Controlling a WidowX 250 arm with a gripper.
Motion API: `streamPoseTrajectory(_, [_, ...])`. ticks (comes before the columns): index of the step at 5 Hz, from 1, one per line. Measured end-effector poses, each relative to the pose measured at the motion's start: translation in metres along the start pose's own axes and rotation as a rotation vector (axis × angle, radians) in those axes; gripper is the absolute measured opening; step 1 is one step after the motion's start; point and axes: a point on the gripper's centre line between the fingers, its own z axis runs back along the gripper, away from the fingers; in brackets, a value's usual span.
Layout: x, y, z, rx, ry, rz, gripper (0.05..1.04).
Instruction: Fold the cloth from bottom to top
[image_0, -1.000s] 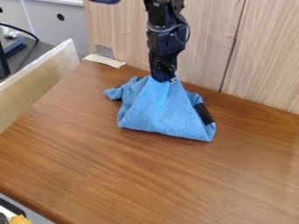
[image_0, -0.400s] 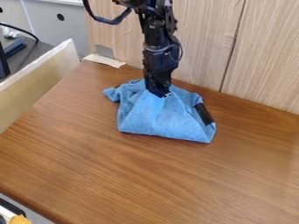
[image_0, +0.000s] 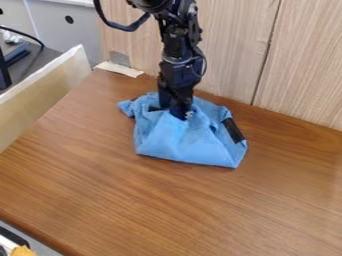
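Observation:
The black gripper (image_0: 179, 114) hangs down at the upper middle of the camera view, its tip pressed against the blue cloth near the cloth's centre. The blue cloth (image_0: 187, 145) lies crumpled toward the back of the wooden table, with a wide flat front part and bunched folds behind and left of the gripper. A black strip shows on the cloth's right side. The gripper's tip is partly hidden against the cloth, so its grip cannot be made out.
The brown wooden table (image_0: 167, 210) ends at a light wood panel (image_0: 300, 60) behind the cloth. A tan board (image_0: 43, 97) stands along its left side. A strip of tape (image_0: 120, 69) lies at the back left corner.
The gripper has come down and toward the front, from the cloth's raised peak to its middle. The peak has sunk, and the cloth's front edge sits slightly lower.

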Motion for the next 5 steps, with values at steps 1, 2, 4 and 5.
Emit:
streamPoseTrajectory(1, [0.001, 0.003, 0.012, 0.025, -0.013, 0.011, 1.001])
streamPoseTrajectory(2, [-0.001, 0.003, 0.018, 0.037, -0.016, 0.01, 1.003])
streamPoseTrajectory(4, [-0.006, 0.0, 0.059, 0.107, -0.065, 0.01, 0.999])
streamPoseTrajectory(5, [-0.015, -0.005, 0.084, 0.147, -0.095, 0.024, 1.0])
